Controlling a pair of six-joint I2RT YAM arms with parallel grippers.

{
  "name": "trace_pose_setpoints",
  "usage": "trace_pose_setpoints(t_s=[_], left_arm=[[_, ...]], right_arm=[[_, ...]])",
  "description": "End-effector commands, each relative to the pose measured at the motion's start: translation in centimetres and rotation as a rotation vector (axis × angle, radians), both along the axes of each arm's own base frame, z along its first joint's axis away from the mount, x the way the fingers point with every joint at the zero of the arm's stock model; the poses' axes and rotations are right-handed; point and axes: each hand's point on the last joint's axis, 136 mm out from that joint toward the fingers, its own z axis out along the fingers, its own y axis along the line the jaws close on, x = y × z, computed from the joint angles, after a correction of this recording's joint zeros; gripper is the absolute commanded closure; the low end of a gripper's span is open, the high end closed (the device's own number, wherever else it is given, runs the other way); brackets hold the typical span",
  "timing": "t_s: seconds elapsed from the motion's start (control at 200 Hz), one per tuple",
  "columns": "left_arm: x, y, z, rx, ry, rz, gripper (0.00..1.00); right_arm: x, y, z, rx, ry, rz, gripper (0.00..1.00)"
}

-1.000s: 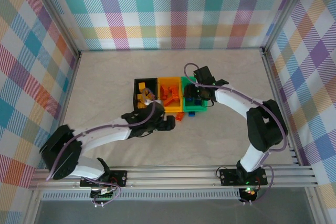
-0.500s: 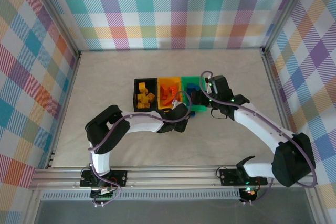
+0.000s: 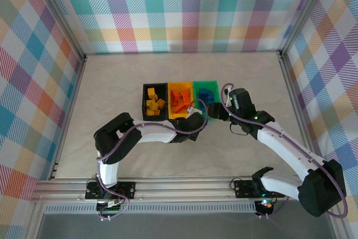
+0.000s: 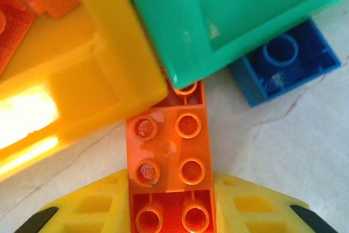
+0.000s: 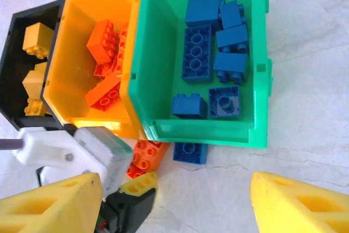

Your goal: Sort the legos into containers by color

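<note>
Table [image 3: 112, 88]: pale, marbled.
Containers [image 3: 144, 100]: black, yellow-orange and green, joined in a row; yellow, orange and blue legos [image 5: 197, 53] inside.
Right gripper [image 5: 177, 184]: jaws wide apart, empty, over the green bin [image 5: 158, 42] front.
Left gripper [image 4: 170, 211]: clamped on the orange brick [image 4: 169, 151].
Orange brick: on the table, at the yellow-green junction.
Blue brick [image 5: 190, 153]: just beside it, against the green bin.

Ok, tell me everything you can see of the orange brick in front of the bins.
The orange studded plastic brick is glossy, two studs wide, with four rows of studs showing, lying flat, studs up, on the pale table. Its far end is hidden by the corner where the yellow-orange plastic bin meets the green plastic bin. The left pincer is shut on its near end, yellow fingers pressing both long sides. A blue plastic brick lies beside it, apart.
</note>
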Motion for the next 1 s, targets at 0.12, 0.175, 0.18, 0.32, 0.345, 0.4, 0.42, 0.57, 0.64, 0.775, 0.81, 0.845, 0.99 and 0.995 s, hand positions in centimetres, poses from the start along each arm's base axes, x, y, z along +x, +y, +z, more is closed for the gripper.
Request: trace_pose_setpoints(t_s=[0.12,0.175,0.18,0.32,0.345,0.4,0.42,0.57,0.64,0.775,0.81,0.845,0.99,0.995], left_arm=[[-3.5,2.2,6.7,-0.101,-0.045,0.05,0.71],[-3.2,3.0,8.1,-0.103,-0.04,0.076,0.7],[-3.2,3.1,8.1,-0.1,-0.038,0.078,0.7],[0.3,3.7,11.0,-0.135,-0.012,0.155,0.73],[1.1,3.7,11.2,-0.142,-0.005,0.167,0.74],[3.2,3.9,11.5,-0.145,-0.012,0.209,0.74],[3.8,3.9,11.5,-0.148,-0.012,0.22,0.74],[8.8,5.1,10.4,-0.176,0.028,0.342,0.74],[10.2,5.3,9.5,-0.166,0.054,0.377,0.74],[11.7,5.5,8.1,-0.124,0.096,0.408,0.61],[11.9,5.4,8.1,-0.127,0.108,0.411,0.5],[11.9,5.2,8.3,-0.142,0.116,0.406,0.39],[11.2,4.8,12.4,-0.281,0.073,0.392,0.16],[11.1,4.8,12.6,-0.288,0.073,0.39,0.16]], right_arm=[[-2.0,-0.7,-3.2,-0.007,0.078,0.005,0.29],[-2.4,-0.7,-4.0,-0.005,0.093,0.015,0.29],[-2.5,-0.7,-4.0,-0.004,0.094,0.015,0.29],[-3.1,-0.5,-5.9,-0.002,0.127,0.02,0.3],[-3.2,-0.6,-6.1,-0.002,0.129,0.018,0.3],[-3.3,-0.6,-6.4,0.0,0.13,0.014,0.3],[-3.3,-0.6,-6.5,0.002,0.13,0.016,0.3],[-3.5,-0.1,-7.1,-0.004,0.135,0.038,0.3],[-3.6,0.3,-7.5,-0.012,0.136,0.051,0.29],[-3.3,1.2,-8.2,-0.027,0.139,0.063,0.3],[-3.2,1.4,-8.4,-0.031,0.138,0.065,0.29],[-3.0,1.5,-8.5,-0.036,0.135,0.066,0.29],[-1.9,2.7,-9.0,-0.064,0.116,0.077,0.29],[-1.9,2.7,-9.1,-0.066,0.117,0.079,0.29]])
